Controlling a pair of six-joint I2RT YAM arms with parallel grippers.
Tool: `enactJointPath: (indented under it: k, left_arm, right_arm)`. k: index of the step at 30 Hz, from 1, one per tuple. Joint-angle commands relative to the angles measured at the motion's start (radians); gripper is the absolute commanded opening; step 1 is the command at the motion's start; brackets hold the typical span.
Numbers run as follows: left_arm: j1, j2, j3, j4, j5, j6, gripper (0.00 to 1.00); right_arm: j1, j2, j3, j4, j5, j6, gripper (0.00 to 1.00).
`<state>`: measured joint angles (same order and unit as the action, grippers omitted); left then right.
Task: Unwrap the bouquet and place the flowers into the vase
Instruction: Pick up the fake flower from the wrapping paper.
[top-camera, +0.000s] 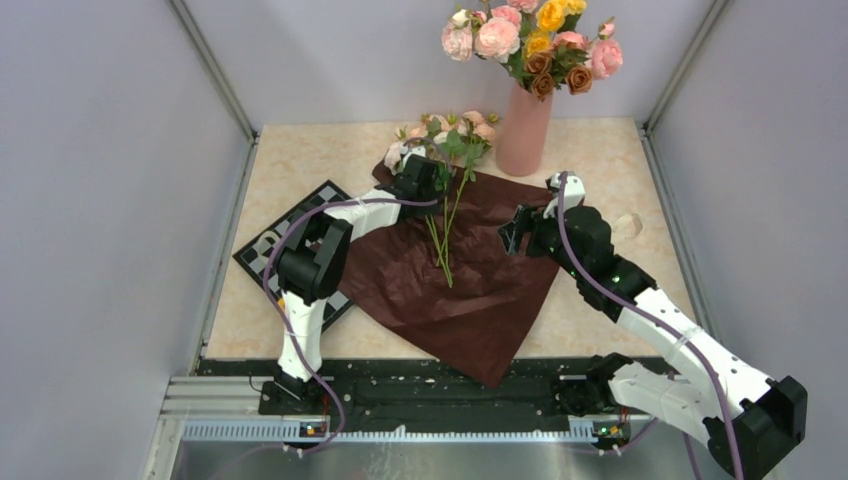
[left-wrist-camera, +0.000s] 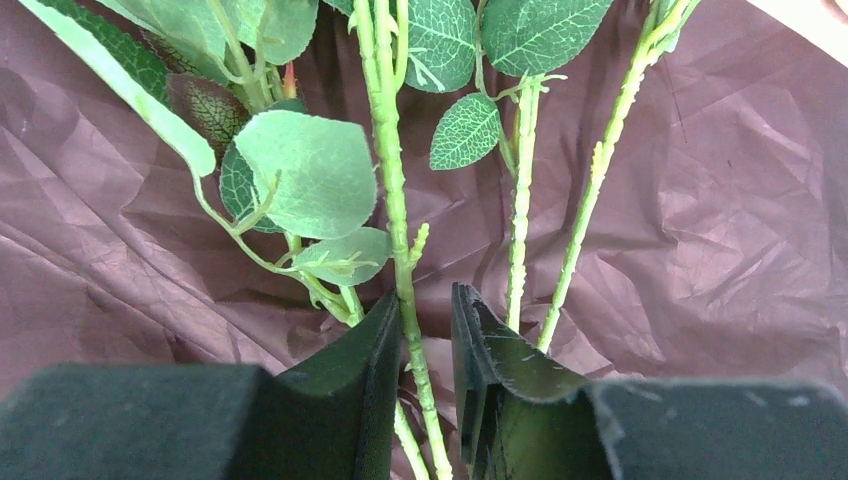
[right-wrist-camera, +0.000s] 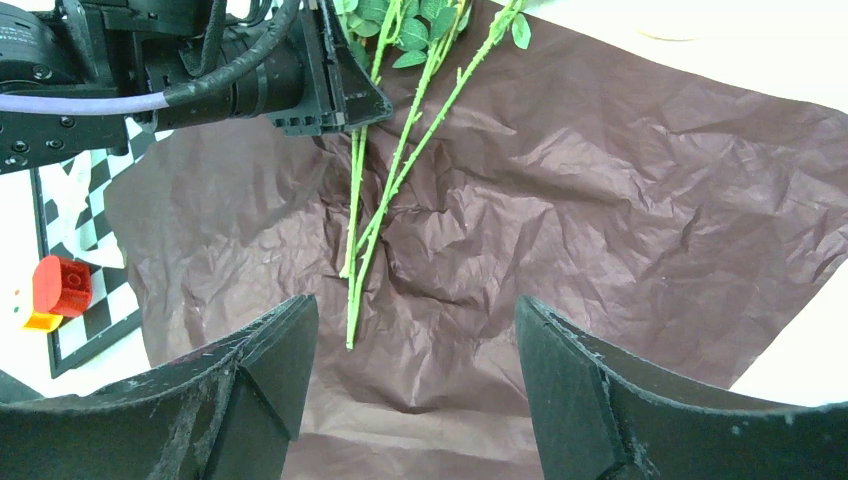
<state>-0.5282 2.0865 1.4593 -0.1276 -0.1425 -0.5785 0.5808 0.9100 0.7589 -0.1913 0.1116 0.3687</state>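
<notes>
- The beige stone-look desk (top-camera: 600, 160) carries everything, with grey walls on three sides.
- A big sheet of dark red crinkled paper (top-camera: 470, 290) lies spread open in the middle of the desk. One corner points at the near edge, so the wrapping is off the flowers.
- A tall slim salmon-pink matte vase (top-camera: 523, 130) stands upright at the back, just past the paper's far corner. It holds larger pink, yellow and brown roses (top-camera: 530, 40).
- A black-and-white checkerboard panel (top-camera: 262, 250) lies flat on the left, with its right side tucked under the paper and the left arm.
- The small pale pink, white and peach flowers with green leaves (top-camera: 455, 145) lie on the paper. Their blooms are at the far edge, just left of the vase, and their thin green stems run toward the near side. None of them is in the vase.
- The right end effector (right-wrist-camera: 412, 305) hovers over the paper near the stem ends, with its jaws spread wide and nothing between them.
- The left end effector (left-wrist-camera: 427, 300) sits down at the leafy part. Its jaws are narrowed around one green stem (left-wrist-camera: 395, 200), which lies against one finger with a visible gap on the other side, so it isn't clamped.
- A small red plastic piece (right-wrist-camera: 62, 285) sits on the checkerboard.
</notes>
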Motion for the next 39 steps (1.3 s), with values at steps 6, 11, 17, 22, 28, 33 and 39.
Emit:
enactJointPath:
  k: [6, 11, 17, 22, 28, 33, 39]
  left_arm:
    - [0.003, 0.0, 0.02, 0.005, -0.006, -0.05, 0.19]
    - [0.004, -0.01, 0.005, 0.019, -0.009, -0.078, 0.07]
    - [0.004, -0.021, -0.009, 0.039, -0.008, -0.098, 0.0]
    - [0.005, -0.056, -0.042, 0.08, -0.008, -0.12, 0.0]
    - [0.006, -0.131, -0.093, 0.174, -0.01, -0.134, 0.0]
    - [0.005, -0.2, -0.145, 0.255, -0.015, -0.127, 0.0]
    - [0.005, -0.31, -0.231, 0.386, -0.013, -0.113, 0.0]
  right_arm:
    - [0.011, -0.023, -0.003, 0.004, 0.02, 0.008, 0.73]
    - [0.011, -0.023, -0.003, 0.002, 0.02, 0.012, 0.73]
    - [0.011, -0.025, -0.003, -0.001, 0.025, 0.013, 0.73]
    - [0.011, -0.024, -0.003, -0.004, 0.026, 0.012, 0.73]
    - [0.011, -0.023, -0.001, -0.006, 0.028, 0.011, 0.73]
    - [0.011, -0.024, 0.0, -0.007, 0.032, 0.011, 0.73]
    - [0.011, -0.024, 0.002, -0.008, 0.036, 0.009, 0.73]
